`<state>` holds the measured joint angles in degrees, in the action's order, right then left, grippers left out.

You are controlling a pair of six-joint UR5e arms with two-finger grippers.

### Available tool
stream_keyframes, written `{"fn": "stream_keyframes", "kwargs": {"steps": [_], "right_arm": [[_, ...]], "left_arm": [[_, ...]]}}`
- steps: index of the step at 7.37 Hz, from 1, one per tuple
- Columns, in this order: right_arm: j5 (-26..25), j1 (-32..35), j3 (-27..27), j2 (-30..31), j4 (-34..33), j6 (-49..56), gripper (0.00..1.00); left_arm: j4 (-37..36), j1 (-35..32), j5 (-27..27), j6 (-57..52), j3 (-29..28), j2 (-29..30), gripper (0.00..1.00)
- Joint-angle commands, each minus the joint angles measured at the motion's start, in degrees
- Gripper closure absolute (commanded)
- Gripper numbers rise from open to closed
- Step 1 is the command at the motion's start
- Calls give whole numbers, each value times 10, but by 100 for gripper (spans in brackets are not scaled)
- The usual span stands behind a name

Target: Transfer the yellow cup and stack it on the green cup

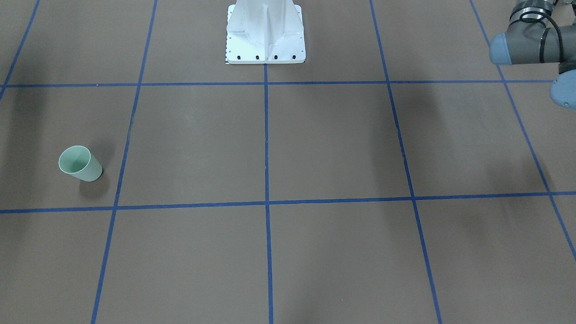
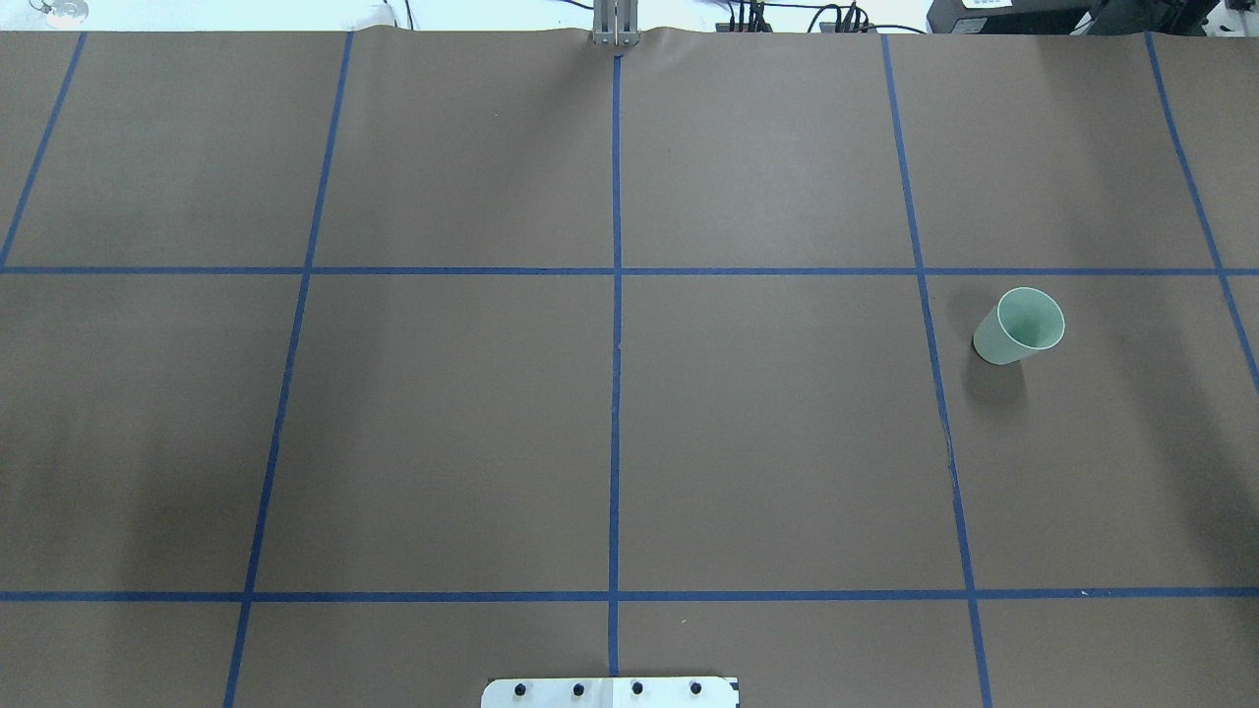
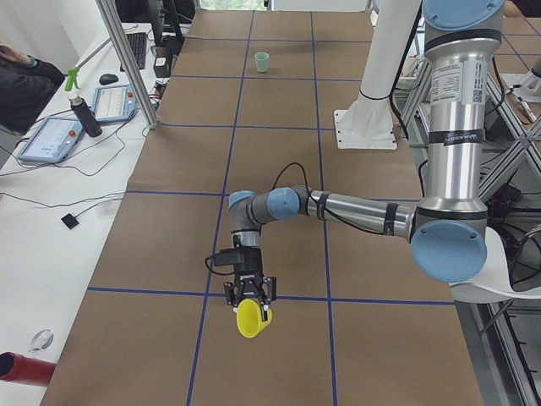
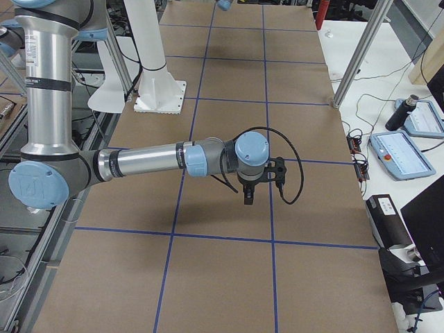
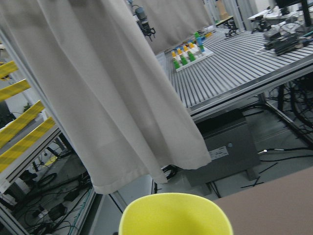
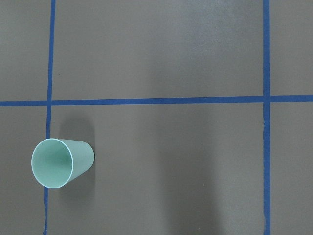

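Observation:
The yellow cup point(image 3: 252, 320) hangs tilted at the tip of my left gripper point(image 3: 250, 296), above the table's left end; its rim fills the bottom of the left wrist view point(image 5: 176, 215). The fingers show only in the side view, closed on the cup. The green cup point(image 1: 81, 164) stands upright on the brown table near its right end; it also shows in the overhead view point(image 2: 1018, 327), the exterior left view point(image 3: 263, 62) and the right wrist view point(image 6: 61, 162). My right gripper point(image 4: 248, 198) hovers above the table, pointing down; it is open.
Blue tape lines point(image 2: 616, 344) divide the brown table into squares. The white robot base point(image 1: 265, 36) stands at the table's robot side. My left arm's elbow point(image 1: 531, 40) shows at that view's corner. Tablets and a bottle point(image 3: 84, 114) lie on the side desk.

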<state>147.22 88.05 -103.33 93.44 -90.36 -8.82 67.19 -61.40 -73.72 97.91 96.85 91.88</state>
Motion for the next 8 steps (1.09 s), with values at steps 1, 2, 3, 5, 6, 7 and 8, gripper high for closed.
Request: {"fn": "stream_keyframes", "kwargs": {"steps": [1,2,3,5,6,7,8], "right_arm": [[-8,-2,8,-14,-1,0,0],[-11,-2,13,-21,-1,1,0],[-10,-2,11,-23,1,3,0],[-6,-1,11,-27,0,0,0],[-5,-1,9,-26,-1,0,0],[-10,-1,10,-29,0,0,0],[-11,-1,12,-33,-1,0,0]], "left_arm": [[100,1,4,-19,-21,81,91],[174,2,3,-21,-63,131,91],[253,8,3,-61,-107,178,92],[425,47,-2,-140,-118,183,97],[497,69,-3,-188,-143,206,100],[555,79,-4,-254,-196,257,100],[578,82,-4,-290,-225,305,100]]}}
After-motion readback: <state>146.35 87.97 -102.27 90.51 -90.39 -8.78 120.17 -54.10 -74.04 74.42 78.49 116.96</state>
